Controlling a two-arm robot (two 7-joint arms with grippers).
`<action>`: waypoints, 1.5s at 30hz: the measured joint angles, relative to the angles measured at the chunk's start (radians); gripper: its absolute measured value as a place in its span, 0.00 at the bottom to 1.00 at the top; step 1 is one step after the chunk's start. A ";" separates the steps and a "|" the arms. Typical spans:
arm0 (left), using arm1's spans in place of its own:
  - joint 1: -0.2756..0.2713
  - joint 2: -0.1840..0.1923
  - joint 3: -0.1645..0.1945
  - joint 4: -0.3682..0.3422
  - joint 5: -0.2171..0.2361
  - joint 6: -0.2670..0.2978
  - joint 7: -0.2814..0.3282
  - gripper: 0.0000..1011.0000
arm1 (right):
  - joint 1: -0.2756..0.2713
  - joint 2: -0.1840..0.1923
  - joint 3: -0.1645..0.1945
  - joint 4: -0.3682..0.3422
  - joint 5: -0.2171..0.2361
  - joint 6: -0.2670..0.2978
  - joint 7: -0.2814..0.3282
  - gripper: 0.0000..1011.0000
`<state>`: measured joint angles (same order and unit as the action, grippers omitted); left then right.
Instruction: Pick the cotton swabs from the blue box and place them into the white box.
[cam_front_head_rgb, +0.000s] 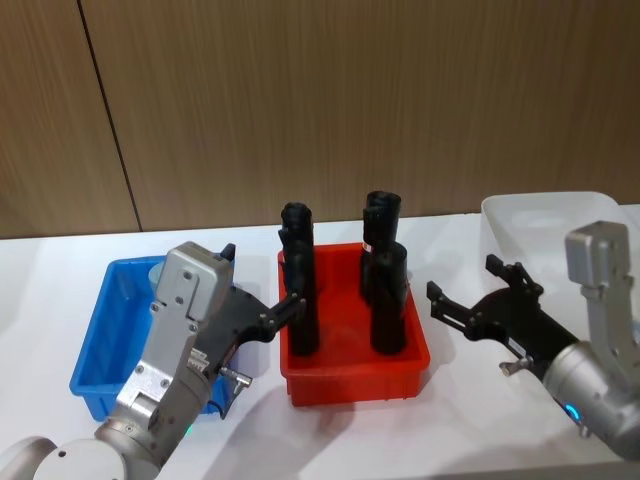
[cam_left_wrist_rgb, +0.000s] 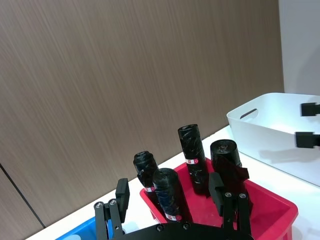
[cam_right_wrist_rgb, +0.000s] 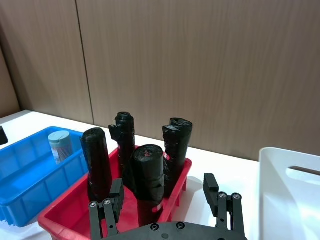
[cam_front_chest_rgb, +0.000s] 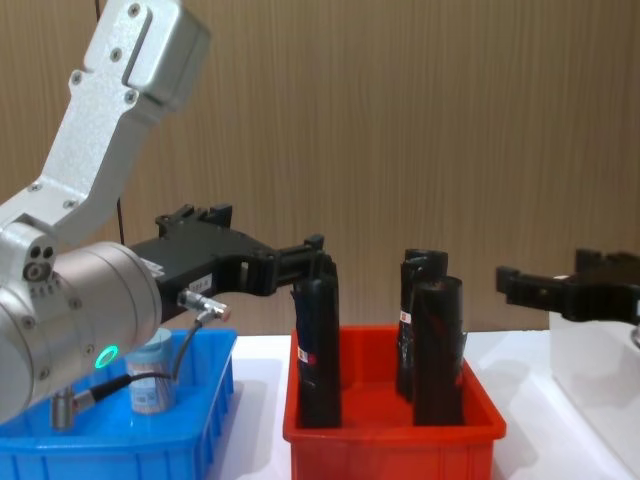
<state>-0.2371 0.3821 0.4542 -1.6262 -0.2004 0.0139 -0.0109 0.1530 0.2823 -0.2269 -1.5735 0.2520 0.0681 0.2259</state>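
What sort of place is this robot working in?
Likely an indoor robot test bench: a plain white table against a wood-panel wall, with a blue box, red bin and white box set in a row.

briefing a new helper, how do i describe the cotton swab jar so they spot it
On the white table, find the blue box left of the red bin. Near its far wall stands one small clear jar with a pale blue lid, much shorter than the tall black rolls.
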 joint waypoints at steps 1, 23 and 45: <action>0.000 0.000 0.000 0.000 0.000 0.000 0.000 0.99 | 0.018 -0.006 -0.001 0.022 -0.005 0.000 0.019 0.99; 0.000 0.000 0.000 0.000 0.000 0.000 0.000 0.99 | 0.278 -0.089 -0.014 0.376 -0.056 -0.058 0.209 0.99; 0.000 0.000 0.000 0.000 0.000 0.000 0.000 0.99 | 0.438 -0.137 -0.024 0.636 -0.066 -0.112 0.330 0.99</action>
<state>-0.2371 0.3821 0.4543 -1.6262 -0.2004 0.0138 -0.0110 0.5907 0.1454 -0.2511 -0.9377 0.1865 -0.0438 0.5560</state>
